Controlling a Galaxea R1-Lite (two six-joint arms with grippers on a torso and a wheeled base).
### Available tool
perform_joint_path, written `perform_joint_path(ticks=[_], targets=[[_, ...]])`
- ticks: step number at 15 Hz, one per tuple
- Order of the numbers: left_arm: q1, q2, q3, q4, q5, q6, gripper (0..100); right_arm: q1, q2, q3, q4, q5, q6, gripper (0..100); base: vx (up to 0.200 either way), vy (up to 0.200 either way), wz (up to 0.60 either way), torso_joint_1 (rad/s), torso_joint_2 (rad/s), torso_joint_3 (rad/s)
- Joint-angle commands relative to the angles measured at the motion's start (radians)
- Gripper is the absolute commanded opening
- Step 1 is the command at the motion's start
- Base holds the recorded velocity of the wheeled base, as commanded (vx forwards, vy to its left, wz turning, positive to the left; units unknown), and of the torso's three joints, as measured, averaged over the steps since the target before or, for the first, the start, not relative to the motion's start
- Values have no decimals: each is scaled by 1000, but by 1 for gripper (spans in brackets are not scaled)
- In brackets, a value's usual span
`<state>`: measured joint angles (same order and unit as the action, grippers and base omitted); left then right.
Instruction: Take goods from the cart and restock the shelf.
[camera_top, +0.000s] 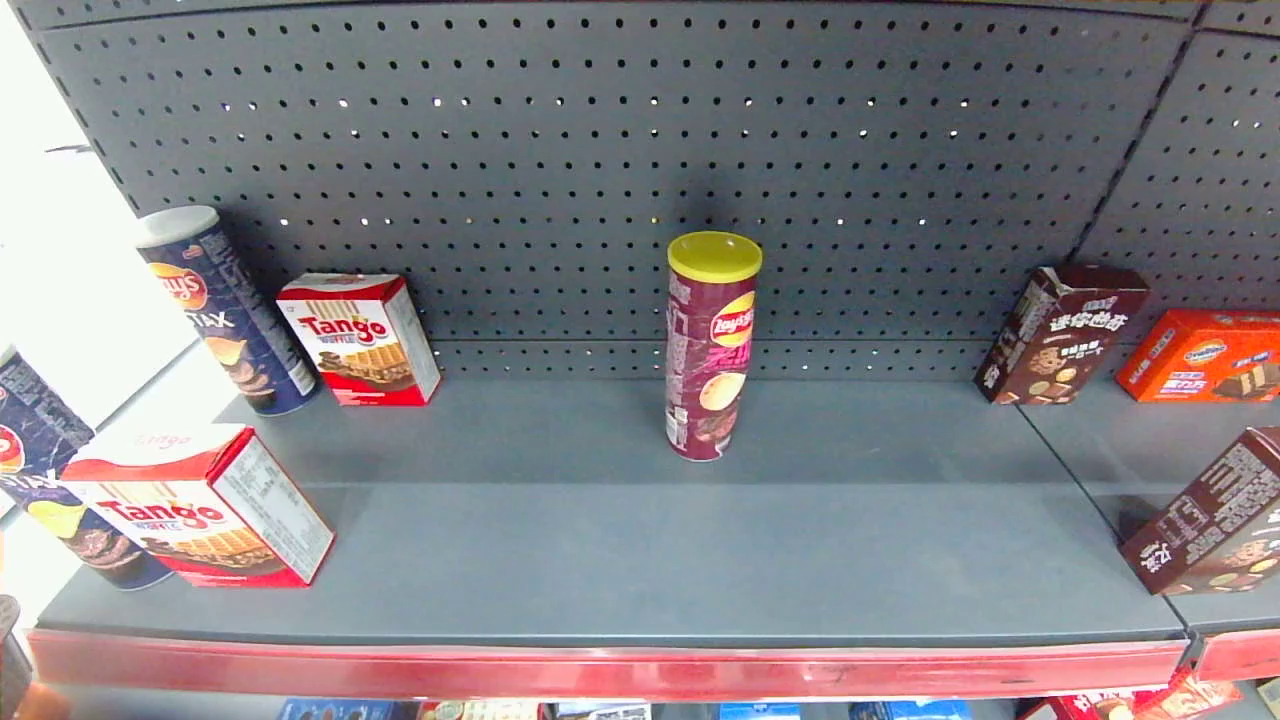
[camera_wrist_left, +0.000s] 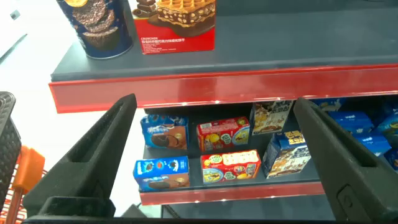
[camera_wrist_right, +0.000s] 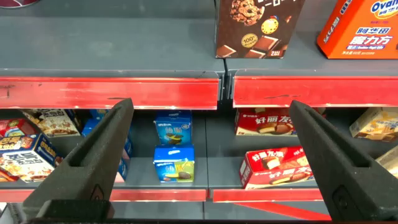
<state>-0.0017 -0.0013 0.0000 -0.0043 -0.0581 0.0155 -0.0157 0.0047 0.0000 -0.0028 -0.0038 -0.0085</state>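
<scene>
Head view shows one can (camera_top: 712, 345) upright at mid-shelf (camera_top: 600, 560). Left gripper (camera_wrist_left: 214, 102) and right gripper (camera_wrist_right: 211, 104) face the shelf front, jaws spread wide, both empty. Risk: an arm placing further goods may brush the can and topple it.

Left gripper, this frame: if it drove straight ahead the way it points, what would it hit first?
Likely the shelf's red front edge, or just beneath it the red box on the lower shelf; depth is unclear. The left gripper is open, fingers empty.
</scene>
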Motion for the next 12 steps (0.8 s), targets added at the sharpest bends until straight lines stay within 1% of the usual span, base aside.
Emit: perform_joint_path(ticks=[1,5,10,12], targets=[[0,1,0,0,0,0,100,0,1,0,0,1,-1,100,0,0,0,0,0,0],[0,1,0,0,0,-2,100,0,1,0,0,1,1,100,0,0,0,0,0,0],[0,1,0,0,-5,3,100,0,1,0,1,-1,-1,100,0,0,600,6,5,1],[0,1,0,0,-3,0,100,0,1,0,0,-1,1,100,0,0,600,7,0,-2]])
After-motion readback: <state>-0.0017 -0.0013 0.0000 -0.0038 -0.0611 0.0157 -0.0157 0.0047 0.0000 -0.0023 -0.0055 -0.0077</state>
